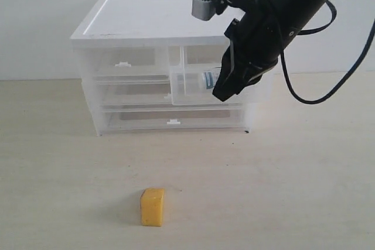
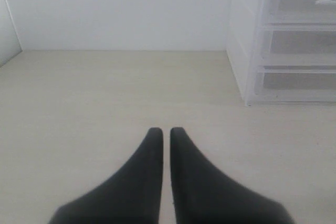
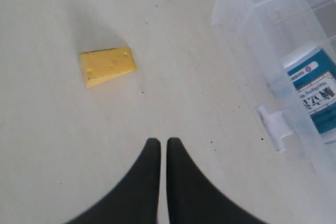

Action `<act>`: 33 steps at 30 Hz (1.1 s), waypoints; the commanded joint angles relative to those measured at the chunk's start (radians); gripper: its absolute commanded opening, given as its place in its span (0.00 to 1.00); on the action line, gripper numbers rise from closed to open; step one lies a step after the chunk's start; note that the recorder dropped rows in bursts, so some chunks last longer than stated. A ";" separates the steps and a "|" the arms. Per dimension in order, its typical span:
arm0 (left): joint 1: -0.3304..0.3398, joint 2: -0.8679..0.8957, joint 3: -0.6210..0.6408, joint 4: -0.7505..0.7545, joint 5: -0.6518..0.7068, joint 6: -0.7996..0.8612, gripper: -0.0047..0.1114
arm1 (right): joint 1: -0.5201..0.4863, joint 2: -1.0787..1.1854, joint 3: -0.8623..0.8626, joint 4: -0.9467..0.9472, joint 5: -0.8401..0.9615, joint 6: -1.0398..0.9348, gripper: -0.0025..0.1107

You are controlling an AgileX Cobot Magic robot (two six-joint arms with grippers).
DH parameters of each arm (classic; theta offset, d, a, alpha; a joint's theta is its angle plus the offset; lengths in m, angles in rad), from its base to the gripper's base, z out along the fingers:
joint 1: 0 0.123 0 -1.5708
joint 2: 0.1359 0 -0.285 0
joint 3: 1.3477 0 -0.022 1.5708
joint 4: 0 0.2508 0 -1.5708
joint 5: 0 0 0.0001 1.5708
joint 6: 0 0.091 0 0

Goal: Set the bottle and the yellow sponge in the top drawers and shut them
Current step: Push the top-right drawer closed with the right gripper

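toward the rear edge of the bench point(image 1: 304, 162), hovering with right gripper point(image 3: 159, 141) clenched empty, near but apart from the bottle point(image 3: 315, 95) lying teal-labelled inside the open top drawer point(image 1: 186, 91); clenching left gripper point(image 2: 166, 130) too.

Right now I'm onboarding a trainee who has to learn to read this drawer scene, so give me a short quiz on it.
1. True or false: the bottle lies inside the pulled-out right-hand top drawer.
2. Where is the yellow sponge? A) on the table in front of the cabinet; B) in the left-hand top drawer; C) beside the bottle.
3. Fill in: the jaws of the right gripper are ___.
Key: 1 true; 2 A; 3 shut.
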 commanded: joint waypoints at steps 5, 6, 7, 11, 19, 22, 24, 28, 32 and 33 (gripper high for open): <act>0.004 -0.004 0.004 -0.004 -0.003 0.003 0.08 | -0.008 0.044 0.002 -0.087 -0.174 0.039 0.03; 0.004 -0.004 0.004 -0.004 -0.003 0.003 0.08 | -0.008 0.049 0.002 -0.110 -0.204 0.042 0.03; 0.004 -0.004 0.004 -0.004 -0.003 0.003 0.08 | -0.008 0.049 0.002 -0.120 -0.224 0.042 0.03; 0.004 -0.004 0.004 -0.004 -0.003 0.003 0.08 | -0.008 0.060 0.002 -0.140 -0.324 0.057 0.03; 0.004 -0.004 0.004 -0.004 -0.003 0.003 0.08 | -0.008 0.063 0.002 -0.140 -0.474 0.061 0.03; 0.004 -0.004 0.004 -0.004 -0.001 0.003 0.08 | -0.008 0.073 0.002 -0.140 -0.516 0.063 0.03; 0.004 -0.004 0.004 -0.004 -0.001 0.003 0.08 | -0.008 0.084 0.002 -0.142 -0.535 0.063 0.03; 0.004 -0.004 0.004 -0.004 -0.003 0.003 0.08 | -0.008 0.108 0.002 -0.142 -0.603 0.063 0.03; 0.004 -0.004 0.004 -0.004 -0.003 0.003 0.08 | -0.008 0.118 0.002 -0.142 -0.687 0.086 0.03; 0.004 -0.004 0.004 -0.004 -0.003 0.003 0.08 | -0.008 0.118 0.002 -0.142 -0.702 0.092 0.03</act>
